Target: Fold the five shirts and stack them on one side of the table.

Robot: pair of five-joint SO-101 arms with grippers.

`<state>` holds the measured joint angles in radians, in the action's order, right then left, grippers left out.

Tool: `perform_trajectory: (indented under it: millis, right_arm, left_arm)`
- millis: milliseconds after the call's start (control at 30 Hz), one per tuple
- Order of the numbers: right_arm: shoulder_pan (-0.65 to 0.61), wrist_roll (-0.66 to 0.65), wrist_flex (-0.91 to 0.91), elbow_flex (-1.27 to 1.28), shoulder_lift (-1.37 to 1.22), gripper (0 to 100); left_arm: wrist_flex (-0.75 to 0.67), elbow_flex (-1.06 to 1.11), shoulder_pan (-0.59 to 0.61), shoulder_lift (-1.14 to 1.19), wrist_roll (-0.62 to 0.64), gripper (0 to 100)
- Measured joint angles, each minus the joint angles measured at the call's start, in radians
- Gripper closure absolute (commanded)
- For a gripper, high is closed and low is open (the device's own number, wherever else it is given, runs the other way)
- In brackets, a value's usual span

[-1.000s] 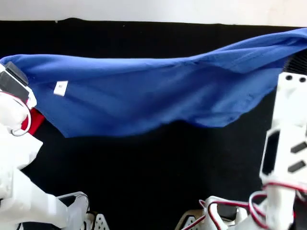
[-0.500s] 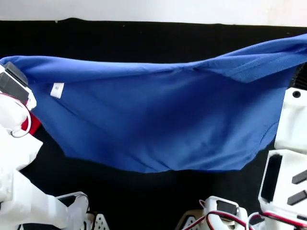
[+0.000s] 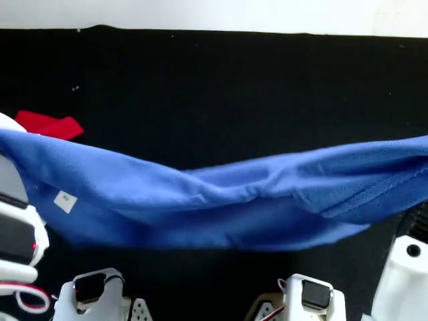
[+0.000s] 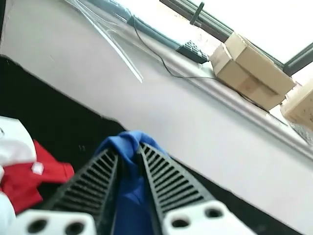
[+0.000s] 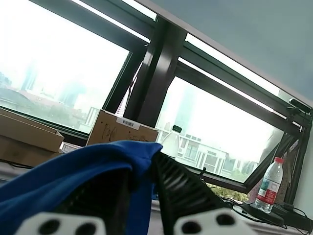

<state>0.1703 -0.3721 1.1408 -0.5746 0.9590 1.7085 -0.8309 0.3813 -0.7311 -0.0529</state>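
A blue shirt point(image 3: 221, 200) hangs stretched across the table's front, held up at both ends above the black tabletop point(image 3: 221, 87). A small white label point(image 3: 65, 200) shows near its left end. In the left wrist view my left gripper point(image 4: 128, 152) is shut on a bunched corner of the blue shirt point(image 4: 128, 147). In the right wrist view my right gripper point(image 5: 142, 171) is shut on the other end of the blue shirt point(image 5: 83, 171), tilted up toward the windows. A red shirt point(image 3: 48, 125) lies crumpled at the table's left side, and the red shirt point(image 4: 29, 178) also appears beside the left gripper.
The two arm bases point(image 3: 93, 297) stand at the front edge, under the hanging cloth. A white arm segment point(image 3: 401, 281) rises at the front right. Behind the table runs a pale wall point(image 3: 214, 13); cardboard boxes point(image 4: 249, 71) and bottles point(image 5: 266, 188) sit on a windowsill beyond.
Both arms have pulled the blue shirt toward the table's front and lifted it, so it now hangs as a narrower band. The red shirt at the left has come more fully into sight.
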Motion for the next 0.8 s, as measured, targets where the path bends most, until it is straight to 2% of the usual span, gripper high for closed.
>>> perform_trajectory:
  millis: [133, 300, 400, 600, 800]
  right_arm:
    - [0.0, 0.0, 0.0, 0.0, 0.0, 99.3]
    - [0.0, 0.0, -0.035, 0.104, -0.046, 99.3]
    - [0.0, 0.0, -0.086, 0.229, -0.137, 99.3]
    - [-0.003, -0.002, -0.241, 0.359, -0.376, 99.3]
    - [-0.003, -0.002, -0.278, 0.262, -0.595, 99.3]
  left_arm:
    - [0.0, 0.02, 0.002, -0.003, 0.0, 99]
    - [-0.023, 0.259, 0.0, 0.0, 0.0, 99]
    - [-0.127, 0.474, 0.0, 0.0, 0.002, 99]
    - [-0.454, 0.884, -0.003, 0.012, 0.003, 99]
    - [-0.647, 0.941, -0.005, 0.017, 0.003, 99]
